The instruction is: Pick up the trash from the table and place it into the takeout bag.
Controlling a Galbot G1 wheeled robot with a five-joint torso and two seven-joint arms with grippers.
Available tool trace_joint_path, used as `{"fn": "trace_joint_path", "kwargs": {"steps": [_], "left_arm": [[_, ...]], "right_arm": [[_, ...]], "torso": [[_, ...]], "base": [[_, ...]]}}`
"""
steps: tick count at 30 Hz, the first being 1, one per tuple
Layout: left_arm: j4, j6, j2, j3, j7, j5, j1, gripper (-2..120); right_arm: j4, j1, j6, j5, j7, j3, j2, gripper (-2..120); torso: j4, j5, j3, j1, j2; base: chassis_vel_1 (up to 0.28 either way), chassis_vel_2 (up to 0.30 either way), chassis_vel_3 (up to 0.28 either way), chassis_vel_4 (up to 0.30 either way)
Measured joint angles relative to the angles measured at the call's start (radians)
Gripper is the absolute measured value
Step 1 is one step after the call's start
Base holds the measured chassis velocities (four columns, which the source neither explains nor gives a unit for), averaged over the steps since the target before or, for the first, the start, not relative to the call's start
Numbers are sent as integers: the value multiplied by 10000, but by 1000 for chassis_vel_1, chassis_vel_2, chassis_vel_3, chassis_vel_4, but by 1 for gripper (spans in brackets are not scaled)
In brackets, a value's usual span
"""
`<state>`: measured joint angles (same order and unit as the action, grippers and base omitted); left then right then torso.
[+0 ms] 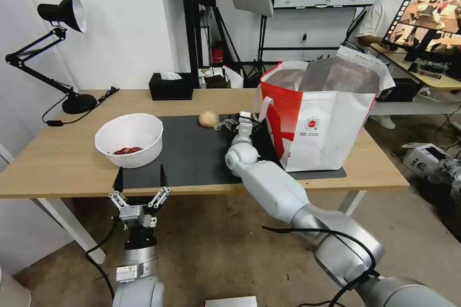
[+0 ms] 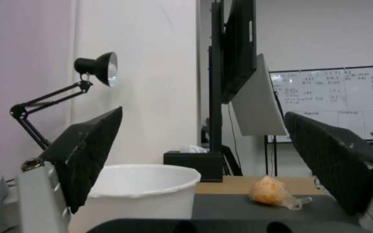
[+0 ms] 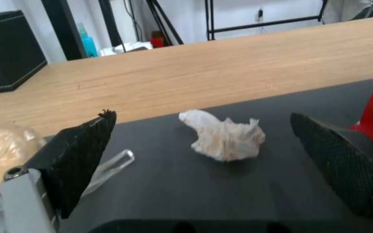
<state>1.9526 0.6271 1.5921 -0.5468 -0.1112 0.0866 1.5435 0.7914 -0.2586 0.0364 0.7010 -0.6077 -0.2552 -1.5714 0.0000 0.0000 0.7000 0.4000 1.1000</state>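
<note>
A crumpled white scrap (image 3: 226, 139) lies on the dark mat (image 1: 192, 153), just beside the takeout bag (image 1: 321, 120) on its bowl-ward side. The right gripper (image 3: 201, 161) sits low over the mat with its fingers (image 3: 83, 155) spread to either side of the scrap, not touching it, evidently lined up for a pinch. The tan lump (image 1: 208, 118) and a clear spoon (image 3: 108, 168) lie slightly farther from the bag. The white bowl (image 1: 129, 139) stands well apart from the bag, half on the mat. The left gripper (image 1: 139, 183) hangs at the tabletop (image 1: 57, 163) edge beside the bowl, fingers spread, holding nothing. The bag stands open-mouthed, ready to receive.
</note>
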Motion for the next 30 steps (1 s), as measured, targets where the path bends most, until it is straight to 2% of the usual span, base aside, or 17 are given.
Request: {"fn": "trace_joint_path", "kwargs": {"steps": [12, 30], "left_arm": [[23, 5, 1, 47, 2, -2, -20, 100], [-94, 2, 1, 70, 4, -2, -102, 100]], "right_arm": [[-800, 331, 108, 19, 544, 404, 1, 100], [-1384, 545, 16, 133, 1319, 466, 1, 100]], "torso": [[0, 0, 0, 0, 0], [0, 1, 0, 0, 0]], "base": [[0, 0, 0, 0], [0, 0, 0, 0]]}}
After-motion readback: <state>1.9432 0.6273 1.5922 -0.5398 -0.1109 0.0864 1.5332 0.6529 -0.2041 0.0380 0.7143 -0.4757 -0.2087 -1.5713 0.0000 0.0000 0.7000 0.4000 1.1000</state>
